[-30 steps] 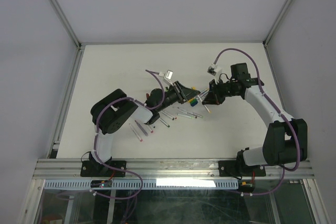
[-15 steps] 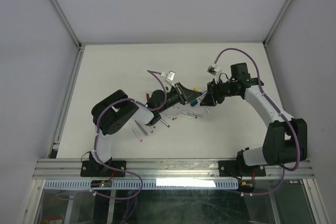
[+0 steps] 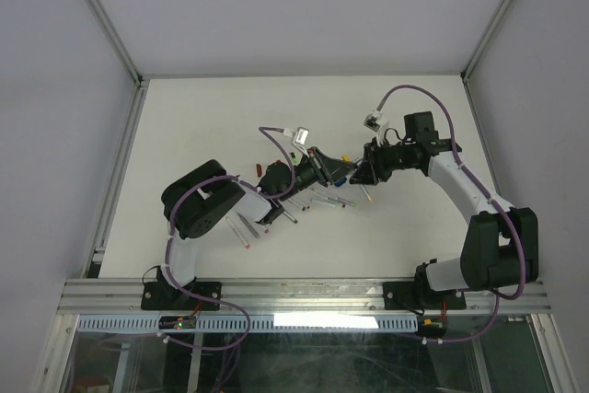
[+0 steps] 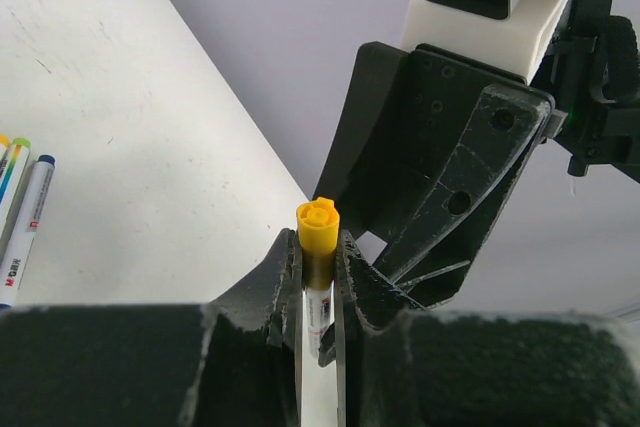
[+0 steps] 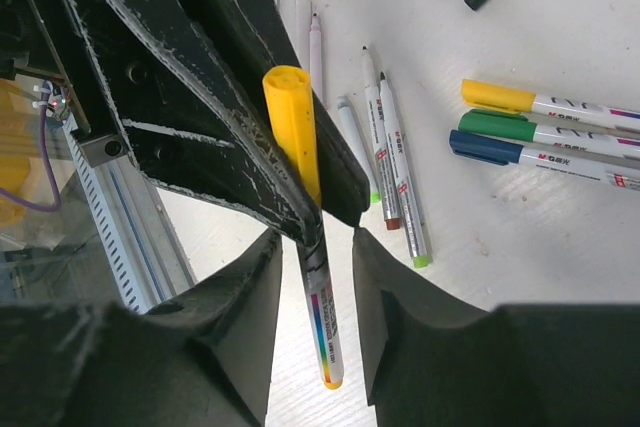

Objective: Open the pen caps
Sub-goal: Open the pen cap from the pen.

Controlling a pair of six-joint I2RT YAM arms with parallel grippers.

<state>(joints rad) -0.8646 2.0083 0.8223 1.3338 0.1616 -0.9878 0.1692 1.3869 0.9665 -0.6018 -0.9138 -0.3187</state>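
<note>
Holds yellow-capped pen clamped tight in left gripper; straddles it with right gripper, jaws parted, seemingly not touching it.

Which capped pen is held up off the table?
The yellow-capped pen, clamped in the left gripper; the other capped pens lie flat on the table.
</note>
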